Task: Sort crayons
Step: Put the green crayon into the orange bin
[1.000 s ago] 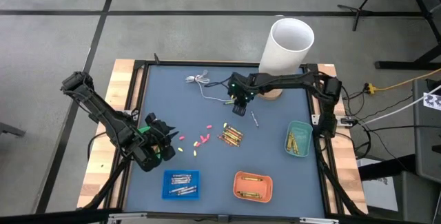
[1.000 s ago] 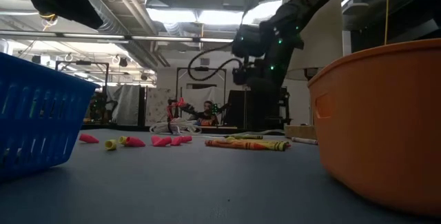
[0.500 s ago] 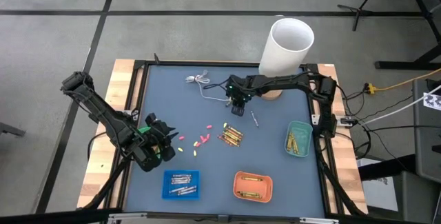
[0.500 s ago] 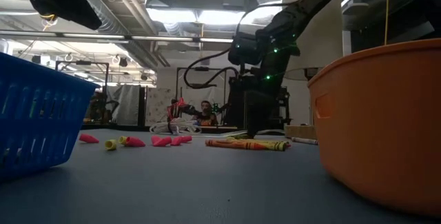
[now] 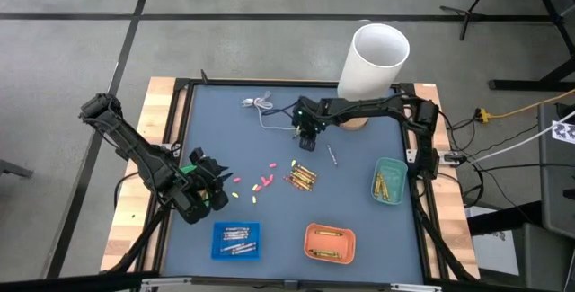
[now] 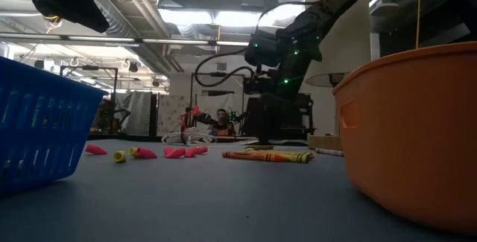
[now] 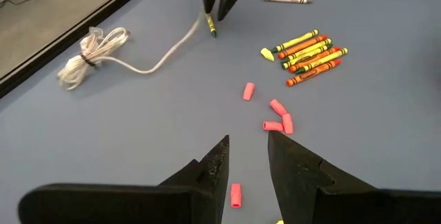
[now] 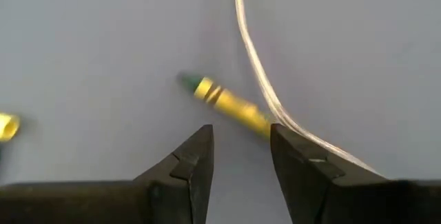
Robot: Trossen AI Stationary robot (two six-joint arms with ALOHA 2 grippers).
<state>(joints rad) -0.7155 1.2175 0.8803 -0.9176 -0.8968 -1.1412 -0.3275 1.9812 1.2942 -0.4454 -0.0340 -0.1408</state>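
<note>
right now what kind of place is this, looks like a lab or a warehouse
Most likely a robotics lab or workshop. The low view shows exposed ceiling ducts and strip lights over an open room, with a seated person in the background. A bare concrete floor surrounds the blue-topped table and its sorting trays.

Counter (image 5: pixel 359 193) fills frame centre. Cable (image 5: pixel 260 106) upper left, tube (image 5: pixel 374 58) upper right. Crayons (image 5: pixel 302 177) at centre, loose bits (image 5: pixel 263 182) to their left. Three trays: one (image 5: pixel 236 241) lower left, one (image 5: pixel 330 243) lower centre, one (image 5: pixel 389 181) right.
</note>
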